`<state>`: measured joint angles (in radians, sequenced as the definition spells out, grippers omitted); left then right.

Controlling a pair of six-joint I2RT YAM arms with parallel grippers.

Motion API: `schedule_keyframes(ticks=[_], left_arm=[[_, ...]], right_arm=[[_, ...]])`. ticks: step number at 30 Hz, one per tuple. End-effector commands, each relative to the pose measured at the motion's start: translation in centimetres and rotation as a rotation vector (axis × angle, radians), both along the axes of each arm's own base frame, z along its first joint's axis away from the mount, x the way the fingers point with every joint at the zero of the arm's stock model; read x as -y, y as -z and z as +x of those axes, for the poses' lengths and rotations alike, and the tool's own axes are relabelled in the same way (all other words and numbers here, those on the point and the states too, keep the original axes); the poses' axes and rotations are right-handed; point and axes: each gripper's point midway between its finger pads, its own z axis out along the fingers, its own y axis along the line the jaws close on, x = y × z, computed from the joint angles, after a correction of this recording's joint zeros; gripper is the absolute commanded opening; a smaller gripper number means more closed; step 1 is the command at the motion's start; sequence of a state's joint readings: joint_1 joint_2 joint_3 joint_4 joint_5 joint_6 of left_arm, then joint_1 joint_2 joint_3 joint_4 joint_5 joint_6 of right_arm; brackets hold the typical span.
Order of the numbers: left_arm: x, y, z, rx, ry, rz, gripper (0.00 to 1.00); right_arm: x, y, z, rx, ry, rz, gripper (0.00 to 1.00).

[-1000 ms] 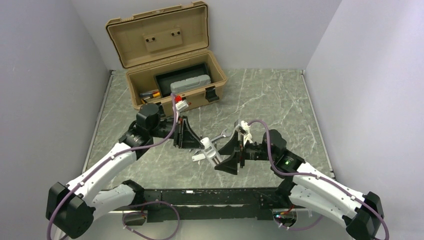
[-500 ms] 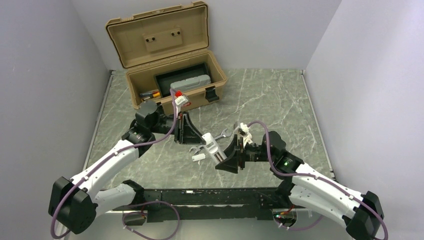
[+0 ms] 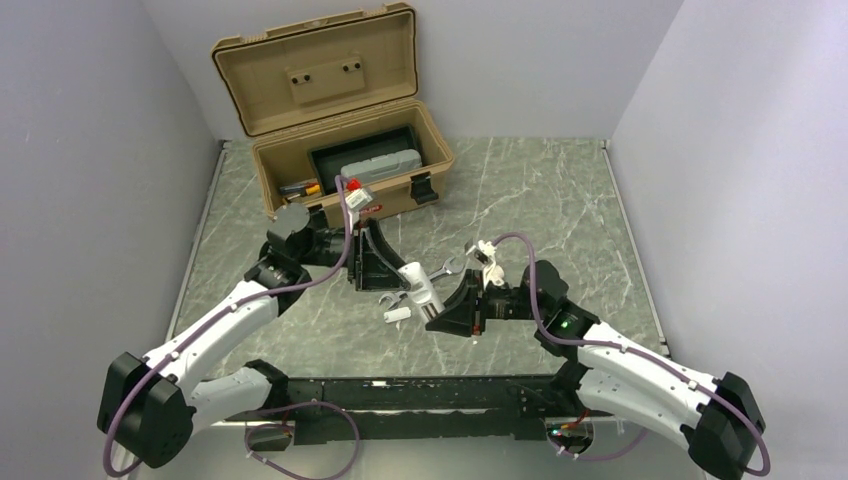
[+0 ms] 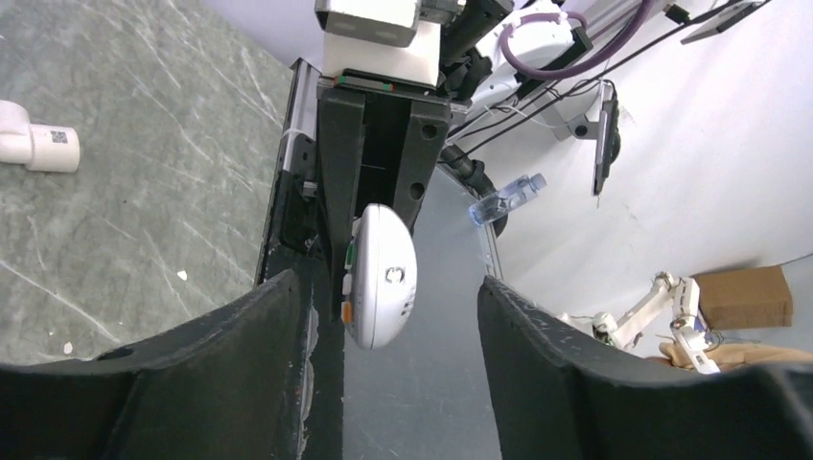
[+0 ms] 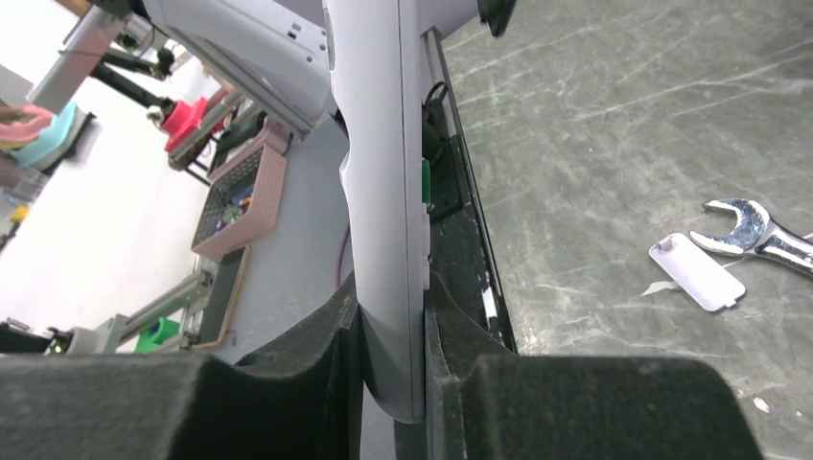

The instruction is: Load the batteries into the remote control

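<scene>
The right pincer (image 5: 393,287) is clamped tight on the remote control (image 5: 376,144). It holds the remote near one end, up above the tabletop (image 3: 560,200). The left pincer (image 4: 388,297) has its two fingers wide apart. The round end of the remote hangs between them, and neither finger touches it.

What could go wrong? Only one pincer holds the remote, and only near one end. The remote is long and looks smooth, so I think it could tip or slide out if the arm jerks. If the left pincer shuts while it is not lined up, it could knock the remote crooked (or squeeze the little coloured buttons on its edge). If the remote fell, it might land on the wrench (image 5: 757,230) or on the small white piece (image 5: 695,271) lying just beside it on the tabletop.

Some things are hard to see. The dark hole for the batteries shows only a little, from above, near the right pincer. I see no battery for sure. There are small yellow and orange things (image 3: 300,187) in the open toolbox (image 3: 310,60), but they are too tiny to name. From above, the right pincer covers one end of the remote.
</scene>
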<state>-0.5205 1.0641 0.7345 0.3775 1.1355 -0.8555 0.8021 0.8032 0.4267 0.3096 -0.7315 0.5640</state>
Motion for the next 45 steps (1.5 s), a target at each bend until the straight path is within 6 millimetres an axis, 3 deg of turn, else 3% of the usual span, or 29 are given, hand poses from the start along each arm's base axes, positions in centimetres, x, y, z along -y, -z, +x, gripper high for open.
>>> schedule_keyframes(ticks=[1,6,11,18,29,35,41,45], left_arm=[[0.0,-1.0,0.6,0.054,-0.050,-0.052,0.77],[-0.1,-1.4,1.3,0.040,-0.136,-0.122,0.85],[-1.2,-2.2,3.1,0.003,-0.359,-0.268,0.87],[-3.3,-3.2,4.9,-0.004,-0.573,-0.405,0.89],[-1.1,-3.1,4.7,-0.030,-0.528,-0.415,0.82],[-0.4,-2.9,4.8,-0.043,-0.519,-0.417,0.71],[-0.2,-2.8,4.8,-0.043,-0.513,-0.416,0.45],[-0.1,-2.6,4.8,-0.045,-0.512,-0.406,0.23]], right_arm=[[-0.2,-4.0,0.6,0.042,0.048,0.143,0.00],[-0.4,-5.7,1.0,-0.002,0.073,0.204,0.00],[-0.9,-6.6,2.5,-0.107,0.144,0.242,0.00],[-1.9,-5.9,3.5,-0.175,0.174,0.214,0.00],[-3.0,-6.6,3.1,-0.185,0.143,0.241,0.00],[-3.7,-6.2,2.9,-0.202,0.123,0.244,0.00],[-4.2,-5.8,2.7,-0.210,0.110,0.235,0.00],[-4.2,-5.5,2.9,-0.207,0.119,0.224,0.00]])
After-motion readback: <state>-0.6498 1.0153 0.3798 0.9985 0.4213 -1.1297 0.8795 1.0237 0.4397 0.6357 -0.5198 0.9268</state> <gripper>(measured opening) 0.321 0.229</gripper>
